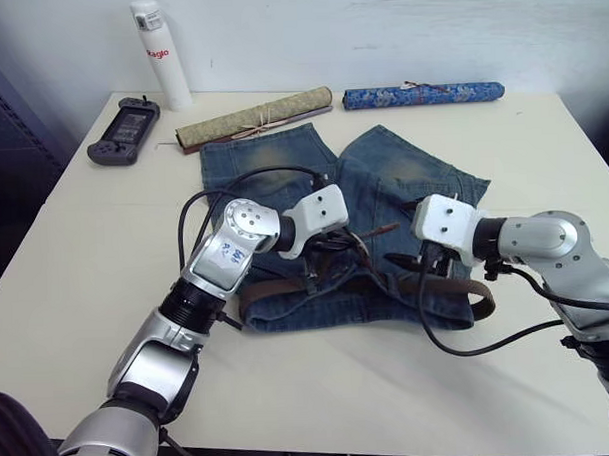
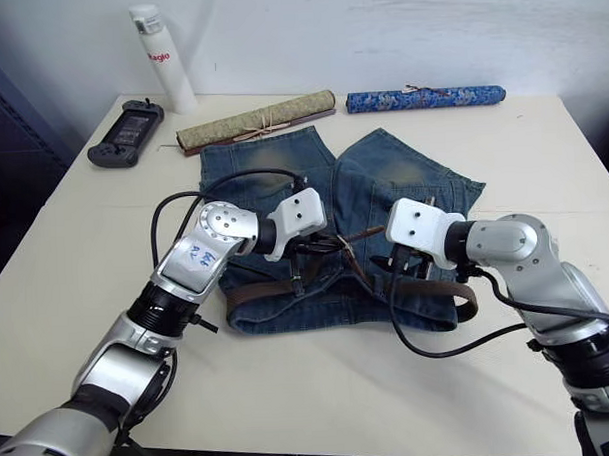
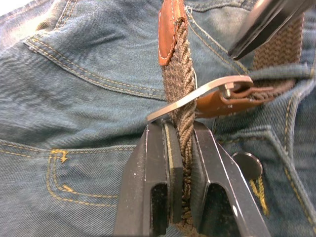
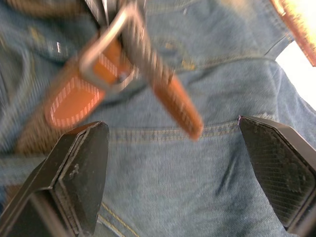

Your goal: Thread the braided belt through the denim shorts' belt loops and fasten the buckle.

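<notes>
The denim shorts (image 1: 383,175) lie flat mid-table, waistband toward me. The braided belt (image 1: 287,289) runs along the waistband and loops off the right side (image 1: 479,297). My left gripper (image 3: 178,128) is shut on the belt's braided end just behind the silver buckle (image 3: 197,96). The strap passes through the buckle, and its brown leather tip (image 3: 170,34) pokes out beyond. A denim belt loop (image 3: 276,74) crosses the belt beside the buckle. My right gripper (image 4: 173,133) hangs open just above the shorts, facing the buckle (image 4: 106,47) and the tip (image 4: 177,108) and holding nothing.
Along the table's far edge stand a white bottle (image 1: 161,55), a black handheld game console (image 1: 124,129), a tan rolled mat (image 1: 254,117) and a blue patterned roll (image 1: 423,94). Black cables (image 1: 479,347) trail from both wrists over the shorts.
</notes>
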### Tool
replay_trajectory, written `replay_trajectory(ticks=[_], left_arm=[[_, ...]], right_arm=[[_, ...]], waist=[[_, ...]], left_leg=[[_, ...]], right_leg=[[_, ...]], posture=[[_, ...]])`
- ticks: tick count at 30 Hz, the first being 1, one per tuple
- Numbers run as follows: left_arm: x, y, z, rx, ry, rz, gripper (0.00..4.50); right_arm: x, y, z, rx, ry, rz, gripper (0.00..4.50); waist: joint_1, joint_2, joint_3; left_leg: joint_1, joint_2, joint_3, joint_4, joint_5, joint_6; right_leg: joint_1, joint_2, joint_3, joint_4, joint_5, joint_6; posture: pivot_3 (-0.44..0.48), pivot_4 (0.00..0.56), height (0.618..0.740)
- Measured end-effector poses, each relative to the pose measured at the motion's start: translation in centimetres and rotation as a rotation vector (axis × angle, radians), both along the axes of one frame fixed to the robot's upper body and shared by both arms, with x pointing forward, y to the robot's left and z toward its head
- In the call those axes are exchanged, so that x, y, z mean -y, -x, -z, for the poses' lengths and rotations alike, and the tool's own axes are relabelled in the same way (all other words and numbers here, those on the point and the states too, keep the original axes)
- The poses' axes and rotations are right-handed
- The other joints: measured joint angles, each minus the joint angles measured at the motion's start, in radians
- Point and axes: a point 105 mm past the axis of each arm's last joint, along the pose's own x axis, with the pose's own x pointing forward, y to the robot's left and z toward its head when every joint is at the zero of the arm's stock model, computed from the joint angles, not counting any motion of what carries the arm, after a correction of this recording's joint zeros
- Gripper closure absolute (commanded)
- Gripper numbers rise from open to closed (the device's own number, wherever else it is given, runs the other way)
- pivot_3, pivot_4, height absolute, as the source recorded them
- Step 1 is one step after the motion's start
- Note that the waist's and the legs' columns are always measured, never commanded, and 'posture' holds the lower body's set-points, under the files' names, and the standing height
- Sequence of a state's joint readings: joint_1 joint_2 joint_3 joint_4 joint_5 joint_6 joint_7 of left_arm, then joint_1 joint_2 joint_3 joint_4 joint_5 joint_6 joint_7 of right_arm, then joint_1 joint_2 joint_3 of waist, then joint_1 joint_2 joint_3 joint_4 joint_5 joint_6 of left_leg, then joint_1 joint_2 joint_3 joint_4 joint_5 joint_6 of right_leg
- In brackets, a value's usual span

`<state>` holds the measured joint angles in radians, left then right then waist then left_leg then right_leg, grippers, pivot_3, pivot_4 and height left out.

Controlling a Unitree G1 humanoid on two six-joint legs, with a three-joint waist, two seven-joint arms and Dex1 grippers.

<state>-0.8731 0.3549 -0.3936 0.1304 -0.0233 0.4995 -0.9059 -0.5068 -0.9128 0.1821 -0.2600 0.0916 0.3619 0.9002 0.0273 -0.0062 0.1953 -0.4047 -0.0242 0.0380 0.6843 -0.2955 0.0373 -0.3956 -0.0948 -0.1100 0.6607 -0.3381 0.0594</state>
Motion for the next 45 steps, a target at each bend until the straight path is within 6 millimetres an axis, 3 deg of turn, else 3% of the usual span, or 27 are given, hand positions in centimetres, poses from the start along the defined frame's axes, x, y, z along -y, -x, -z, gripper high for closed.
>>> replay_trajectory(ticks=[2, 7, 8, 9, 13, 18, 19, 23, 27, 32, 34, 37, 45], left_arm=[[0.0, 0.1, 0.1, -0.001, -0.001, 0.009, 4.5], [0.2, 0.3, 0.5, -0.002, -0.005, 0.02, 4.5], [0.2, 0.3, 0.5, -0.001, -0.006, 0.019, 4.5], [0.1, 0.3, 0.4, 0.001, -0.006, 0.018, 4.5], [0.0, 0.2, 0.5, 0.001, -0.01, 0.013, 4.5], [-0.5, 0.6, 0.3, -0.078, 0.018, 0.037, 2.4], [-0.8, 0.7, 0.2, -0.095, 0.014, 0.05, 1.81], [-2.7, 0.5, -0.8, -0.132, 0.025, 0.044, 0.2], [-5.0, -0.1, -2.9, -0.158, 0.072, 0.012, 0.09], [-4.3, -0.1, -5.9, -0.176, 0.201, 0.029, 0.09], [-3.8, 0.0, -6.8, -0.169, 0.231, 0.041, 0.09], [-3.3, 0.2, -6.6, -0.193, 0.239, 0.046, 0.09], [-0.7, 0.6, -6.1, -0.198, 0.244, 0.043, 0.09]], right_arm=[[-0.1, -0.4, -0.3, 0.027, 0.013, -0.015, 1.29], [-0.8, -0.3, -0.4, 0.054, 0.013, -0.061, 3.92], [-0.8, -0.3, -0.4, 0.056, 0.016, -0.063, 4.34], [-0.9, -0.2, -0.3, 0.055, 0.014, -0.068, 4.46], [-1.1, -0.4, -0.1, 0.052, 0.008, -0.067, 4.46], [-1.2, -0.4, -0.3, 0.074, 0.029, -0.095, 4.5], [-1.2, -0.4, -0.6, 0.088, 0.043, -0.103, 4.5], [-0.6, -0.7, -1.6, 0.146, 0.117, -0.134, 4.5], [-0.2, -1.0, -3.1, 0.215, 0.193, -0.175, 4.5], [-1.2, -0.8, -6.4, 0.355, 0.318, -0.298, 4.5], [-2.1, -0.2, -6.3, 0.365, 0.327, -0.354, 4.5], [-3.0, -0.1, -5.4, 0.349, 0.341, -0.398, 4.5], [-2.1, -0.9, -5.3, 0.346, 0.388, -0.356, 4.5]], waist=[[-0.001, 0.0, 0.0], [-0.001, 0.0, 0.0], [-0.001, 0.0, 0.0], [-0.001, 0.0, 0.0], [0.0, 0.0, 0.0], [-0.001, 0.0, 0.0], [-0.003, 0.0, 0.0], [-0.004, 0.0, 0.0], [-0.004, 0.0, 0.0], [-0.002, 0.0, 0.001], [-0.003, 0.0, 0.001], [-0.003, 0.0, 0.002], [-0.003, 0.0, 0.002]], left_leg=[[0.0, 0.0, 0.0, 0.0, 0.0, 0.0], [0.0, 0.0, 0.0, 0.0, 0.0, 0.0], [0.0, 0.0, 0.0, 0.0, 0.0, 0.0], [0.0, 0.0, 0.0, 0.0, 0.0, 0.0], [0.0, 0.0, 0.0, 0.0, 0.0, 0.0], [0.0, 0.0, 0.0, 0.0, 0.0, 0.0], [0.0, 0.0, 0.0, 0.0, 0.0, 0.0], [0.0, 0.0, 0.0, 0.001, 0.0, 0.0], [0.0, 0.0, 0.0, 0.001, 0.0, 0.0], [0.0, 0.0, -0.001, 0.001, 0.0, 0.0], [0.0, 0.0, -0.001, 0.001, 0.0, 0.0], [0.0, 0.0, -0.001, 0.001, 0.0, 0.0], [0.0, 0.0, -0.001, 0.001, 0.0, 0.0]], right_leg=[[0.0, 0.0, 0.0, 0.0, 0.0, 0.0], [0.0, 0.0, 0.0, 0.0, 0.0, 0.0], [0.0, 0.0, 0.0, 0.0, 0.0, 0.0], [0.0, 0.0, 0.0, 0.0, 0.0, 0.0], [0.0, 0.0, 0.0, 0.0, 0.0, 0.0], [0.0, 0.0, 0.0, 0.0, 0.0, 0.0], [0.0, 0.0, 0.0, 0.0, 0.0, 0.0], [0.0, 0.0, 0.0, 0.001, 0.0, 0.0], [0.0, 0.0, 0.0, 0.0, 0.0, 0.0], [0.0, 0.0, -0.001, 0.0, 0.0, 0.0], [0.001, 0.0, -0.001, 0.001, 0.0, 0.0], [0.001, 0.0, -0.001, 0.001, 0.0, 0.0], [0.001, 0.0, -0.001, 0.002, 0.0, 0.0]], posture=[[0.0, 0.15, 0.686], [0.0, 0.15, 0.686], [0.0, 0.15, 0.686], [0.0, 0.15, 0.686], [0.0, 0.15, 0.686], [0.0, 0.15, 0.686], [0.0, 0.15, 0.686], [0.0, 0.15, 0.686], [0.0, 0.15, 0.686], [0.0, 0.15, 0.686], [0.0, 0.15, 0.686], [0.0, 0.15, 0.686], [0.0, 0.15, 0.686]])
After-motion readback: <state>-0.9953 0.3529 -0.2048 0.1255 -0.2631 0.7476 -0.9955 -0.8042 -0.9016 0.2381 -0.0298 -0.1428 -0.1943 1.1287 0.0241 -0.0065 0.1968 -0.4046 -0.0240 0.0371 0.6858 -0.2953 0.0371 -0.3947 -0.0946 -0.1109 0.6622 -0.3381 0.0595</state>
